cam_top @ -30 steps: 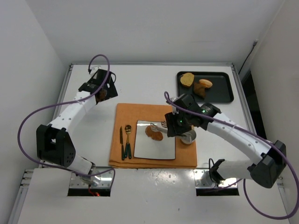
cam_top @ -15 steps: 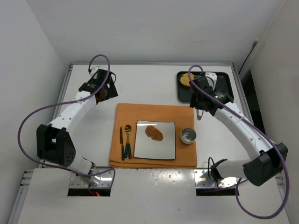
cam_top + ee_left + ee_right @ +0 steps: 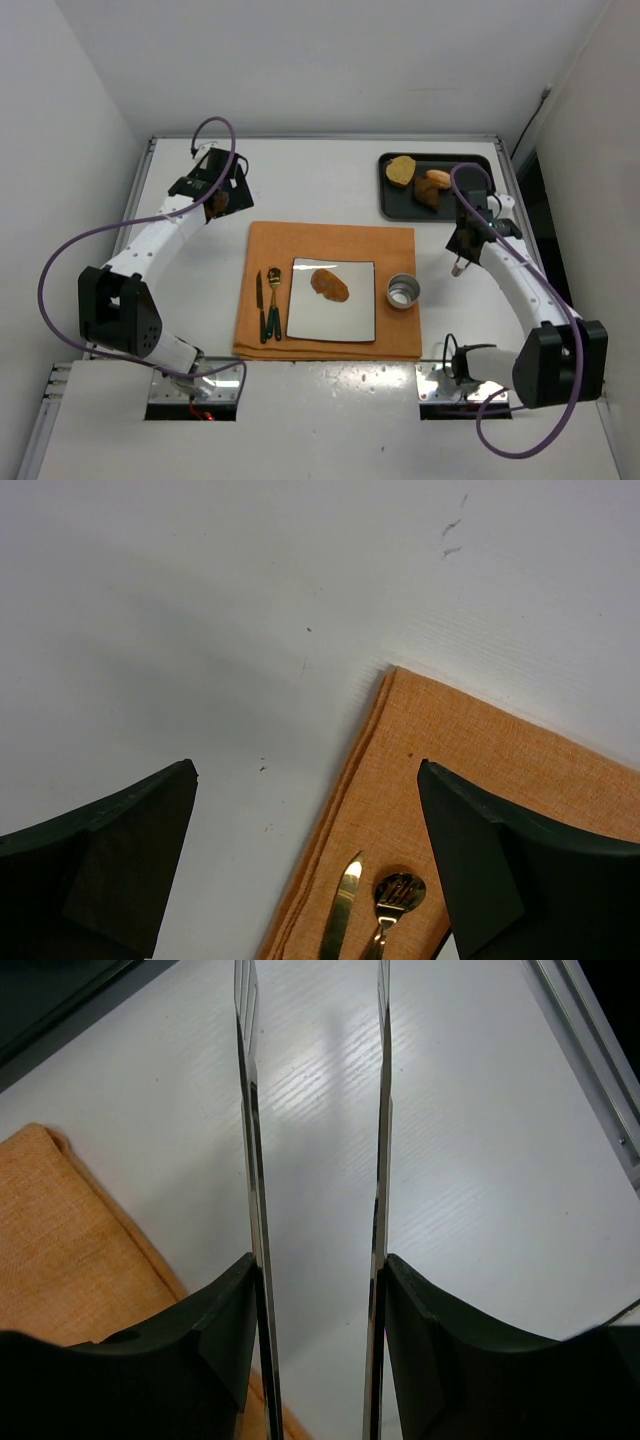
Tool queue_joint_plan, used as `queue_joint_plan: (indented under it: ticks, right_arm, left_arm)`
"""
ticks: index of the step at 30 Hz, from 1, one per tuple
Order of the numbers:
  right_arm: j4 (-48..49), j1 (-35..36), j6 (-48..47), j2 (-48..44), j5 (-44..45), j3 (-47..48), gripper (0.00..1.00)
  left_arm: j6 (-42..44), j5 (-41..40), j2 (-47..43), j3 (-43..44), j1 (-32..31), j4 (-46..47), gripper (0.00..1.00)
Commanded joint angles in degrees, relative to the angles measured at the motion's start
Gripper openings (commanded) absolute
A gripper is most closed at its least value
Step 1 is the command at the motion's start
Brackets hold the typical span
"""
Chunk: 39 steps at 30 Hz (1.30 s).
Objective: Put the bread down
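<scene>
The bread (image 3: 329,285), a small orange-brown oval, lies on the square mirror plate (image 3: 355,322) on the orange placemat (image 3: 320,238). My right gripper (image 3: 464,238) is over the bare table, right of the placemat and below the black tray. It is shut on metal tongs (image 3: 248,1110). The tong arms are apart with nothing between them, and the tongs' tip (image 3: 457,268) points down. My left gripper (image 3: 222,200) is open and empty above the table off the placemat's far left corner (image 3: 395,680).
A small metal cup (image 3: 403,292) stands right of the plate. A knife (image 3: 259,300) and a fork (image 3: 273,292) lie left of it, also seen in the left wrist view. The black tray (image 3: 482,203) at the back right holds a tan round slice (image 3: 401,171), a pale bun (image 3: 437,179) and a darker piece.
My right arm has left the plate, swung up toward the tray, then moved right and down to the table beside the placemat. The bread stays on the plate. The left arm has not moved.
</scene>
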Motion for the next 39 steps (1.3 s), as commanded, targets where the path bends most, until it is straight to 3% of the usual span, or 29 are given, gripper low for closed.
queue_joint_plan:
  ticks: [1,8,10,26,30,32,36,39]
  right_arm:
    - [7.4,-0.5,1.2,-0.8,3.3,-2.0,0.50]
    - [15.0,-2.2,1.7,3.6,2.9,-4.8,0.50]
    - [16.6,-2.8,1.7,4.9,2.2,-6.5,0.58]
    - [23.1,-6.7,1.9,7.0,-2.0,-14.6,0.57]
    - [23.1,-6.7,1.4,7.5,-2.0,-14.6,0.73]
    - [23.1,-7.2,1.4,8.1,-2.0,-14.6,0.88]
    - [13.0,-6.6,0.9,8.6,-1.7,-4.4,1.00]
    - [4.8,-6.1,0.3,8.6,-0.4,4.6,1.00]
  left_arm:
    - [0.9,0.8,-0.3,1.0,0.1,1.2,0.99]
    - [0.9,0.8,0.4,1.6,0.1,1.8,0.99]
    - [0.9,0.8,1.0,2.1,0.1,1.8,0.99]
    - [0.9,0.8,1.0,2.1,0.1,1.8,0.99]
    - [0.9,0.8,1.0,2.1,0.1,1.8,0.99]
    - [0.9,0.8,1.0,2.6,0.1,1.8,0.99]
    - [0.9,0.8,1.0,3.1,0.1,1.3,0.99]
    - [0.9,1.4,1.0,3.8,0.1,1.3,0.99]
